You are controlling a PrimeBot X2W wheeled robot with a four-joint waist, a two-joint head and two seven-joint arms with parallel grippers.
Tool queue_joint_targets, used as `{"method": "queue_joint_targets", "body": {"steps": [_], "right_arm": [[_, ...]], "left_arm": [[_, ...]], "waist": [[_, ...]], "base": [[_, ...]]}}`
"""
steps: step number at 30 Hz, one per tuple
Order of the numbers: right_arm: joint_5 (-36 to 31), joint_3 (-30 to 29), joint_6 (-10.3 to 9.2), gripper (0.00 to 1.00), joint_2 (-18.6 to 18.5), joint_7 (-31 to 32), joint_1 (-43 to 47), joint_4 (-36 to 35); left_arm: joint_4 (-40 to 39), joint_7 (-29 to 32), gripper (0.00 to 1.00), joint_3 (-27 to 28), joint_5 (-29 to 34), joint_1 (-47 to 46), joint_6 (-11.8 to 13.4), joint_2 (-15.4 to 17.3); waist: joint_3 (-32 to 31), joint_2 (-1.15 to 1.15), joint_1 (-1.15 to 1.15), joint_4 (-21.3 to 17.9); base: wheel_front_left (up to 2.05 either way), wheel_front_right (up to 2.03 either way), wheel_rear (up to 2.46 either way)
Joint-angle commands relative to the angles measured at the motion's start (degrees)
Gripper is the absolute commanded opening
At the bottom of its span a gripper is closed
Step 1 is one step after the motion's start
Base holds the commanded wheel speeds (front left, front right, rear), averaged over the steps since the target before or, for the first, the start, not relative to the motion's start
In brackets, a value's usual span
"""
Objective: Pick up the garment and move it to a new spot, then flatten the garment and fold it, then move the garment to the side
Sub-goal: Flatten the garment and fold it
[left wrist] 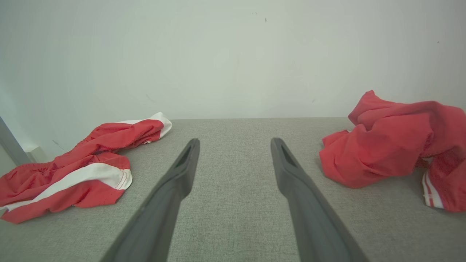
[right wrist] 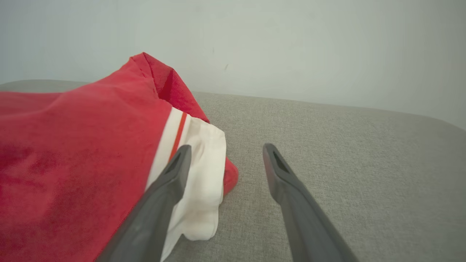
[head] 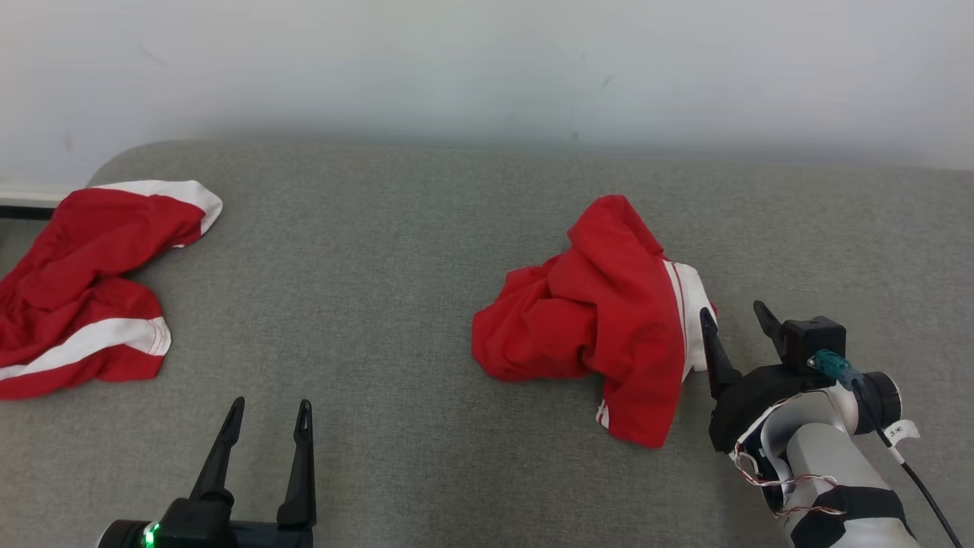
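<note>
The crumpled red, white-striped cloth garment (head: 601,320) lies right of centre on the grey upholstered desk (head: 380,266). We judge it light and limp; grasp the white hem (right wrist: 204,163), which our released right tool (head: 731,309) possibly touches. Left tool (head: 271,402): released, empty.

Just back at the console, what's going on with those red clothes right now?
The right gripper is open at the white-banded edge of the crumpled red garment, which lies mid-right on the grey fabric surface. Nothing is gripped yet. The left gripper is open over bare surface. A second red and white garment lies at the far left.
</note>
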Motion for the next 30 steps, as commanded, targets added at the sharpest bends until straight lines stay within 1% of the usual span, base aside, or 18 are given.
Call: {"method": "queue_joint_targets", "body": {"steps": [1,5,6,7,8,14,17,21,24,29,30], "right_arm": [[0.32,0.44,-0.12,1.0,-0.32,-0.33,-1.03,1.87],[1.02,1.38,-0.13,1.0,-0.77,-0.76,-3.01,8.28],[1.09,1.7,-0.13,0.92,-0.87,-0.98,-3.39,9.63],[1.23,1.89,-0.13,0.2,-0.94,-1.07,-3.66,10.9],[1.36,2.13,-0.13,0.0,-1.05,-1.26,-3.97,11.85],[1.67,3.38,-0.13,0.0,-1.81,-2.36,-4.8,14.78],[1.44,4.14,-0.13,0.0,-2.06,-2.64,-5.15,12.65],[2.83,5.24,-0.13,0.0,-1.65,-2.5,-2.7,3.95],[3.61,8.88,-0.13,0.0,-1.17,-2.5,-0.28,-4.74],[4.36,17.22,-0.13,0.0,-2.16,-2.5,6.1,-19.41],[4.36,17.22,-0.13,0.0,-2.16,-2.5,6.1,-19.41]], "left_arm": [[0.13,-0.19,1.0,-0.35,-0.21,-0.81,0.01,-0.15],[0.98,-0.19,1.0,-0.64,-0.77,-1.51,-0.21,-0.19],[1.19,-0.19,1.0,-0.61,-0.81,-1.57,-0.27,-0.2],[1.34,-0.19,1.0,-0.71,-0.7,-1.58,-0.32,-0.21],[1.42,-0.19,1.0,-0.7,-0.75,-1.6,-0.34,-0.23],[1.74,-0.19,1.0,0.06,-0.84,-0.1,-0.37,-0.28],[1.64,-0.19,1.0,0.7,-0.8,0.46,-0.37,-0.27],[1.39,-0.19,1.0,1.26,-0.8,1.51,-0.43,-0.28],[0.96,-0.19,1.0,2.24,-0.98,2.4,-0.33,-0.27],[-0.26,-0.19,1.0,2.5,-0.98,3.84,0.09,-0.32],[-0.26,-0.19,1.0,2.5,-0.98,3.84,0.09,-0.32]], "waist": [[1.93,0.0,-0.01,2.51],[2.0,0.0,-0.01,3.67],[1.92,0.0,-0.01,3.84],[1.78,0.0,-0.01,4.0],[1.61,0.0,-0.01,4.1],[-0.3,0.0,-0.01,3.13],[-1.59,0.0,-0.01,2.03],[-3.21,0.0,-0.01,0.42],[-4.38,0.0,-0.01,-1.33],[-4.93,0.0,-0.01,-3.65],[-4.93,0.0,-0.01,-3.65]], "base": [[0.0,0.0,0.0],[0.0,0.0,0.0],[0.0,0.0,0.0],[0.0,0.0,0.0],[0.0,0.0,0.0],[0.0,0.0,0.0],[0.0,0.0,0.0],[0.0,0.0,0.0],[0.0,0.0,0.0],[0.0,0.0,0.0],[0.0,0.0,0.0]]}}
